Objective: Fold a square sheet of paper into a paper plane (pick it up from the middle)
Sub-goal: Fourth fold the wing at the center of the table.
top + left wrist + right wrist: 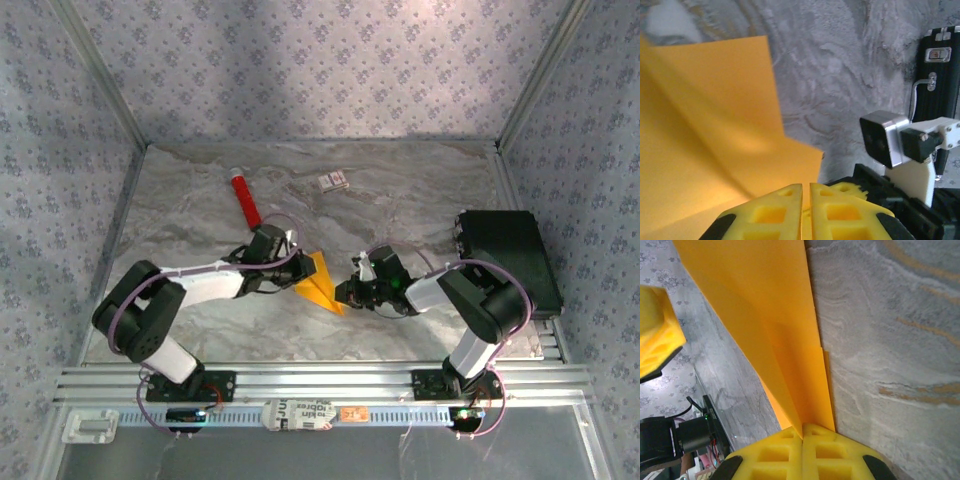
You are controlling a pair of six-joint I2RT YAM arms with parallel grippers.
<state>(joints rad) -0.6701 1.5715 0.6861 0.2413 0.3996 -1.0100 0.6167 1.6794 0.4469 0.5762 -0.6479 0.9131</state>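
You cannot read the sticker [300, 412] print. Mid-table [400, 200], the paper plane [320, 280] runs diagonally, its narrow end pinched in your closed right claw [802, 432]. The left claw [806, 187] is nearly closed; its grip is unclear.

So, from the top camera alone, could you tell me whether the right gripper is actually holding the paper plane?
Observer: Yes; in the right wrist view the right gripper is shut on the paper plane's narrow end.
Operator: And the left one?
Observer: The left gripper's fingers stand a thin slit apart; whether paper lies between them is unclear.
Operator: Any creases?
Observer: A fold ridge runs down the plane into the right gripper.
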